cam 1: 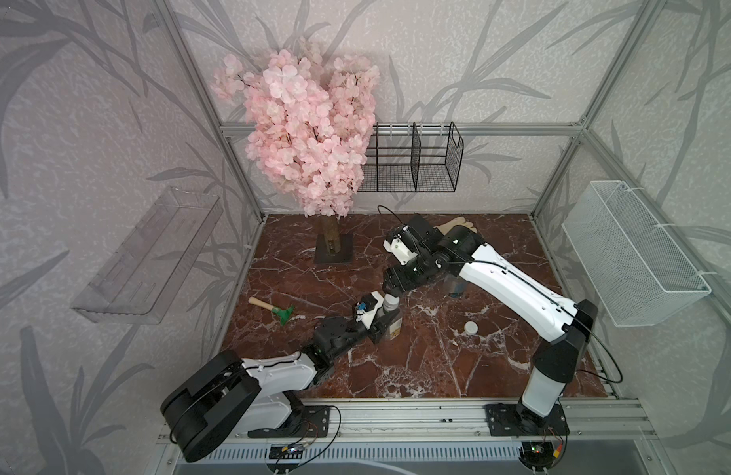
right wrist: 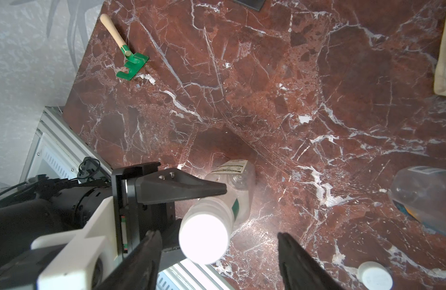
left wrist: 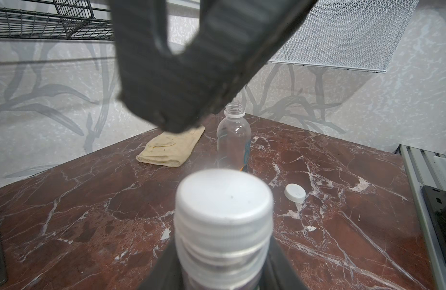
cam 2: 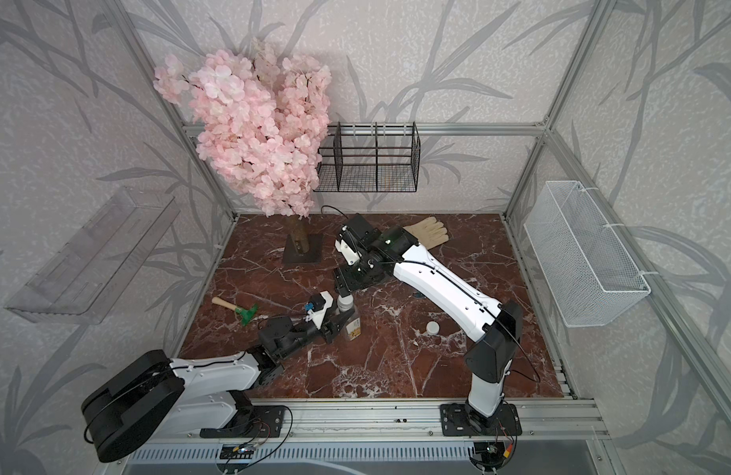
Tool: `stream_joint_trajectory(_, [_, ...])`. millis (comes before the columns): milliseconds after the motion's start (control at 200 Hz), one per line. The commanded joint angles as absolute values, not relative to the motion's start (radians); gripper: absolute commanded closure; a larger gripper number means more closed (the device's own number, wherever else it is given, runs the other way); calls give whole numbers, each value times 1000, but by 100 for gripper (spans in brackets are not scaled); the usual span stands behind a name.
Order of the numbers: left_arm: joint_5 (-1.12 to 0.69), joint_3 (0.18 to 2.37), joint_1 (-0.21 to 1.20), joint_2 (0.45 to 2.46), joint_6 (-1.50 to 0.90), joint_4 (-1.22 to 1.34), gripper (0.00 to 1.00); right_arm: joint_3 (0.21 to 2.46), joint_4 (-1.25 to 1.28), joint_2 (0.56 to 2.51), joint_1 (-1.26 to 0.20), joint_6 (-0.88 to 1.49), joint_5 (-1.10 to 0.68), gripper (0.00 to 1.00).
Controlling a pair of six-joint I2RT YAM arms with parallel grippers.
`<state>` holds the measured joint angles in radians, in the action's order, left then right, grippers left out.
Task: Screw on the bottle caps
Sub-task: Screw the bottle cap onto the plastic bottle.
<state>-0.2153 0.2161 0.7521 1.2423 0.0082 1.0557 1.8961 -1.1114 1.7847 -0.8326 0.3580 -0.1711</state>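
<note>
surface [cam 1: 417, 362]: red-brown marble, veined white, was enclosed by leaf-patterned walls.
left gripper [cam 1: 385, 327]: was clamped shut on the body of the green-banded bottle [right wrist: 238, 185], which was stood on the marble.
fitted cap [left wrist: 223, 198]: white, was seated on that bottle's neck, just above the left gripper's jaws.
right gripper [right wrist: 218, 234]: was held over the fitted cap, jaws parted to either side; nothing was gripped.
blue-labelled bottle [left wrist: 233, 140]: was seen uncapped and upright, beyond the left gripper's tips, well apart from them.
loose cap [left wrist: 295, 192]: was laid flat on the marble, near the blue-labelled bottle, apart from both grippers.
glove [left wrist: 171, 148]: tan, was laid beside the blue-labelled bottle.
</note>
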Motion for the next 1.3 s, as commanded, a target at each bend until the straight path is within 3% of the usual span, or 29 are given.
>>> stream_joint_trajectory(0, [-241,219,757,1264,17,968,65,1845,-1134,1760,-834,346,-142,24])
stream_joint_trajectory(265, [-239,218,758,1263,15,969,65,1703,-1072,1787,-839,377,-185,25])
stream_joint_trajectory(1025, [-239,220,758,1266,16,968,65,1847,-1083,1715,-839,361,-200,24])
stream_joint_trajectory(1295, [-239,222,757,1267,17,966,65,1790,-1088,1681,-839,350,-242,26])
